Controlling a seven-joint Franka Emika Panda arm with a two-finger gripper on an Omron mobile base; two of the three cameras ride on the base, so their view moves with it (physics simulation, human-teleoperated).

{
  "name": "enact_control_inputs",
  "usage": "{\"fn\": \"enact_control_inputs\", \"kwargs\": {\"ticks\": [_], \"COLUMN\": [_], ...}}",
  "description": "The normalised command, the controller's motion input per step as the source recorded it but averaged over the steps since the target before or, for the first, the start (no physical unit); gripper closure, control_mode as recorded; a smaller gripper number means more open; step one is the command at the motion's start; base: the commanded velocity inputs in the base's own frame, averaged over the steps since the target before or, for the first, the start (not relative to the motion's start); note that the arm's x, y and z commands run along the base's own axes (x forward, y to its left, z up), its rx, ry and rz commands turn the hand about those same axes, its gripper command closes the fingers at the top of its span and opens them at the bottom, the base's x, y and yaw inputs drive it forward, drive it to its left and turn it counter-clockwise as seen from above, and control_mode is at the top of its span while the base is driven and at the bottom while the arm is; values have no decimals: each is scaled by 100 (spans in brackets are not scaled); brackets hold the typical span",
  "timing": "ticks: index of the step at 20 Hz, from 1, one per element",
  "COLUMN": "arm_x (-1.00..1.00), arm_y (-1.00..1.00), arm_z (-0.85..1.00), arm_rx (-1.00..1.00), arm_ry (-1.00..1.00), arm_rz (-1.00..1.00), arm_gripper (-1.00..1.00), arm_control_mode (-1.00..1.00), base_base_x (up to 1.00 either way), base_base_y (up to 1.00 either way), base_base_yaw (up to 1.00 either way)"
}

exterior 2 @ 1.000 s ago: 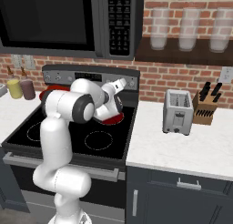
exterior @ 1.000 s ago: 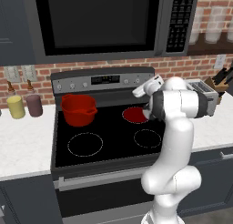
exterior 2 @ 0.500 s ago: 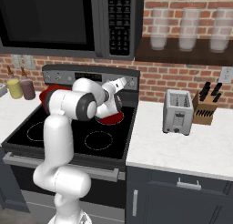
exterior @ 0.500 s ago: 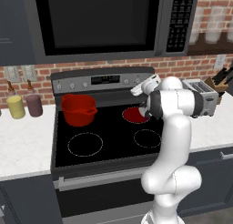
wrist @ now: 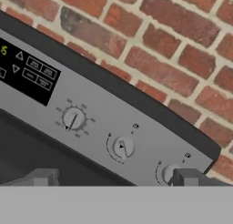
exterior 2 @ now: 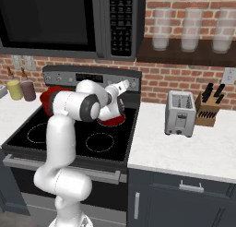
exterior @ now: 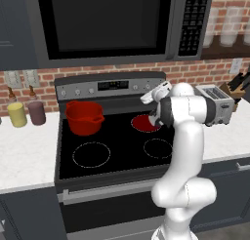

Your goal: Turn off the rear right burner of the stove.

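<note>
Reaching toward the steel back panel (wrist: 100, 109) of the stove (exterior: 112, 151), the fingers (wrist: 113, 177) stand spread wide and hold nothing, with one dark tip (wrist: 38, 177) low on one side of the hand view and the other (wrist: 193, 176) low on the opposite side. Three knobs lie ahead of them. The outermost knob (wrist: 169, 173) sits just beside the second tip and is partly hidden by it. The middle knob (wrist: 123, 147) lies roughly between the two tips and a little beyond them. The third knob (wrist: 73, 119), ringed with tick marks, is further off towards the first tip, close to the dark display (wrist: 27, 73).

The rear right burner (exterior: 145, 123) glows solid red on the black glass, below and behind the fingers in the left base view and partly covered by the arm in both base views, so it is judged to be on. The red pot (exterior: 84, 117) stands well apart on the rear left ring.

The main risk is choosing the wrong knob. The small marks above each knob are too small to read, so nothing confirms which one governs the red burner; closing on a neighbour would leave it lit or light another ring. A second risk is the approach line: with the outermost knob so close to one tip, that tip could strike the knob face or the panel before the fingers straddle it. An off-centre grip could also slip as the wrist turns, leaving the knob short of off.
</note>
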Motion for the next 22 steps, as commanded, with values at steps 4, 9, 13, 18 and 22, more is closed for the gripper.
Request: {"fn": "enact_control_inputs", "kwargs": {"ticks": [4,9,13,18,22], "arm_x": [24,23,14,12,21], "arm_y": [0,0,-4,-8,0], "arm_z": [0,0,-4,-4,0], "arm_rx": [0,0,0,0,0], "arm_ry": [0,0,0,0,0], "arm_rz": [0,0,0,0,0], "arm_gripper": [-100,-100,-100,-100,-100], "arm_control_mode": [-100,-100,-100,-100,-100], "base_base_x": [0,0,0,0,0], "base_base_y": [0,0,0,0,0], "base_base_yaw": [0,0,0,0,0]}}
